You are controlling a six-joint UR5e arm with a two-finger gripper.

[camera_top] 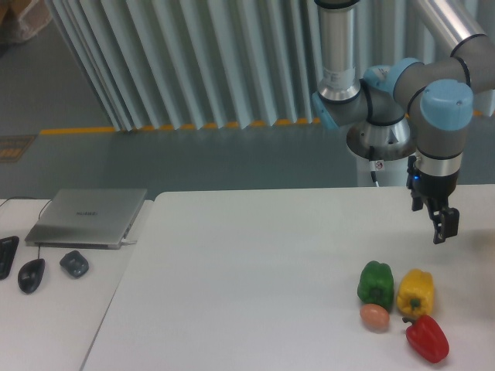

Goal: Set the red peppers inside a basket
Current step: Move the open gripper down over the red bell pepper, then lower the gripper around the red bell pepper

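The red pepper [427, 338] lies on the white table [255, 278] near its front right corner. It is glossy and lobed, with its stem toward the yellow pepper. My gripper [443, 226] hangs in the air above and behind the vegetables, well clear of the red pepper and a little to its right. Its dark fingers point down and show edge-on, so the gap between them cannot be read. Nothing is held in them. No basket is in view.
A yellow pepper [415, 292] and a green pepper [376, 284] stand side by side just behind the red one, with a small orange-brown ball [374, 316] in front of the green. A laptop [87, 216], a mouse [31, 274] and a dark gadget [74, 263] lie on the left desk.
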